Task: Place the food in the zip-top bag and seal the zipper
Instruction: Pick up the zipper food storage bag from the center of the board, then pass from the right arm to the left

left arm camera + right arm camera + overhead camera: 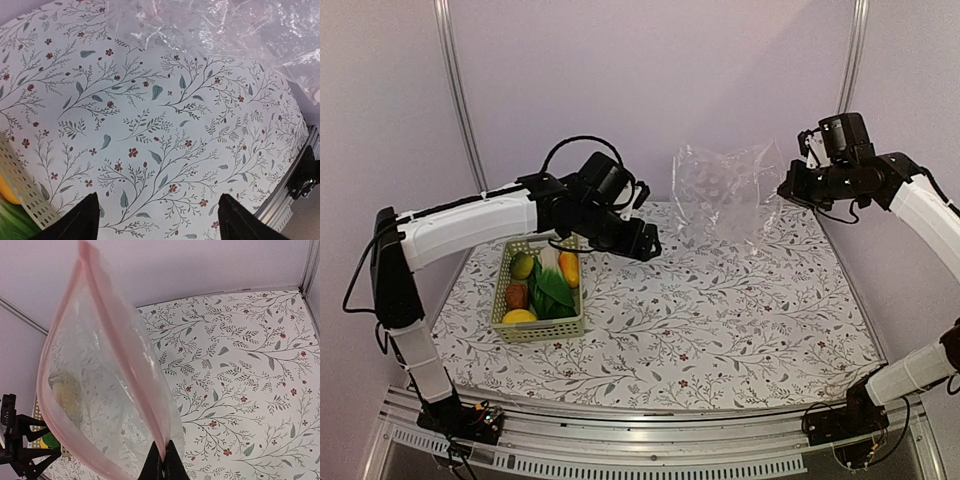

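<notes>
- Hanging at about 1 o'clock on the table in the top view, the zip-top bag (pixel 725 195) is held up by one corner of its mouth, and its crinkly body drops toward the floral cloth (pixel 720 320).
- The right gripper (pixel 161 460) is clamped tight on the zipper (pixel 120 350). The pink strip runs up and away from its fingertips toward 11 o'clock in the wrist view.
- The two sides of the zipper stand parted, so the bag's mouth gapes.
- The left gripper (pixel 159 200) has its fingers spread wide with nothing between them. It hovers over bare cloth, at the 3 o'clock side of the basket's far end.
- The pale green basket (pixel 535 330) sits at about 9 o'clock on the table, well apart from the bag.
- The food lies inside the basket: a yellow lemon (pixel 520 316) at its near end, dark green pieces (pixel 552 288) in the middle, an orange piece (pixel 569 268) and a reddish-brown piece (pixel 517 295).
</notes>
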Robot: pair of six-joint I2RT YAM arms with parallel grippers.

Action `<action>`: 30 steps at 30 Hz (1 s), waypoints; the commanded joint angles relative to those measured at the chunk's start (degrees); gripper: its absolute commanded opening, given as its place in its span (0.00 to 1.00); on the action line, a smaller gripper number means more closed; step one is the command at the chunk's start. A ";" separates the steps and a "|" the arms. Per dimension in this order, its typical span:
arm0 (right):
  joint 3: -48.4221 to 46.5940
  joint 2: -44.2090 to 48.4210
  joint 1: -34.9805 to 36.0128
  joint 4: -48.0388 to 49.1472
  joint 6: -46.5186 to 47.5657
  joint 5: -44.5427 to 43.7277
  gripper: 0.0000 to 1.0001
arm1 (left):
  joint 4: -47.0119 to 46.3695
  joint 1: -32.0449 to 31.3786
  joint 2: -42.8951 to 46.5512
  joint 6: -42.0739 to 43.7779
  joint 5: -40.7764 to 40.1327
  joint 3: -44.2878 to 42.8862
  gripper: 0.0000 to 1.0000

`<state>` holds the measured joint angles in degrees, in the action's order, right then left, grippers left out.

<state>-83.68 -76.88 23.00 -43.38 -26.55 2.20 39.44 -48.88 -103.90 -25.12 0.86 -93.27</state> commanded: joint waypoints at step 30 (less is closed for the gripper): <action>-10.89 -15.56 18.22 -3.80 -2.66 1.85 0.00 | 1.10 -7.90 -12.54 -15.12 -9.68 -21.87 0.53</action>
<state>-92.09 -92.66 40.18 -47.97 -28.12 2.74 32.80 -55.86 -113.78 -38.09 -4.36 -111.09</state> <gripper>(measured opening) 0.005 0.624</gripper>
